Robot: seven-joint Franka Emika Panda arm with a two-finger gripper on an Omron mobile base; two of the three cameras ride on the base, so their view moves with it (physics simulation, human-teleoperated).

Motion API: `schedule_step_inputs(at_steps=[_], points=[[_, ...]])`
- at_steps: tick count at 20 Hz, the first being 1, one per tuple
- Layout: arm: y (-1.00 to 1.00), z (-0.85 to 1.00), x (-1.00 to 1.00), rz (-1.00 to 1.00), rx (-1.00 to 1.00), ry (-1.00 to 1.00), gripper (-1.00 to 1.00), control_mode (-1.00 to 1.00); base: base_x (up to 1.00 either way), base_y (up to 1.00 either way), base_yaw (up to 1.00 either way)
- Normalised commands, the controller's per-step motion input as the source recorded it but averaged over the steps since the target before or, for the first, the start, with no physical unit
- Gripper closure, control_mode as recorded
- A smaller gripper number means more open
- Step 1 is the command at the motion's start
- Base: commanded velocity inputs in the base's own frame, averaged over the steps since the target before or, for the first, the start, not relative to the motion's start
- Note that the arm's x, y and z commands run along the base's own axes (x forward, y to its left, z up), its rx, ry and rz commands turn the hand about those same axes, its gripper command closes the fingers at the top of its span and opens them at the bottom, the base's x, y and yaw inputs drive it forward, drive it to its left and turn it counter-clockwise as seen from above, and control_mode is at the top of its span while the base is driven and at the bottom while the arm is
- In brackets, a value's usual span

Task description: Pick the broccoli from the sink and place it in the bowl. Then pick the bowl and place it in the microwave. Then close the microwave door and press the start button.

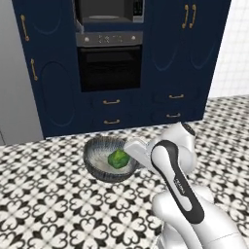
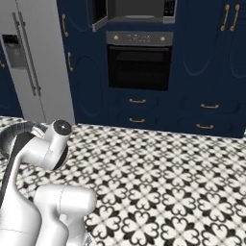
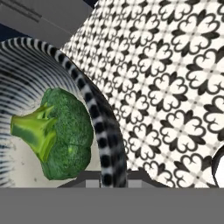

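Your hand [image 3: 106, 177] is clamped on the rim of the bowl [image 1: 99, 165], at the bowl's right edge as the left base view shows it; in the hand view the ribbed rim runs straight down between the finger tips. The bowl hangs above the patterned floor [image 1: 48, 194], carried by nothing but your grip. The broccoli [image 1: 118, 158] lies inside the bowl on its pale speckled bottom, close to the gripped side, stem pointing away from the rim. Ahead of you the microwave [image 1: 109, 10] sits high in the navy cabinets [image 1: 53, 73], above the oven [image 1: 110, 63], well apart from the bowl
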Motion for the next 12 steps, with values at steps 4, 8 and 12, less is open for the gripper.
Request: schedule_step_inputs(at_steps=[4, 8, 12], points=[[0.0, 0.0, 0.0, 0.0, 0.0, 0.0, 1.0, 1.0, 0.52, -0.34, -0.07], [0.0, 0.0, 0.0, 0.0, 0.0, 0.0, 1.0, 1.0, 0.18, -0.14, -0.06], [0.0, 0.0, 0.0, 0.0, 0.0, 0.0, 1.0, 1.0, 0.13, -0.26, -0.05]])
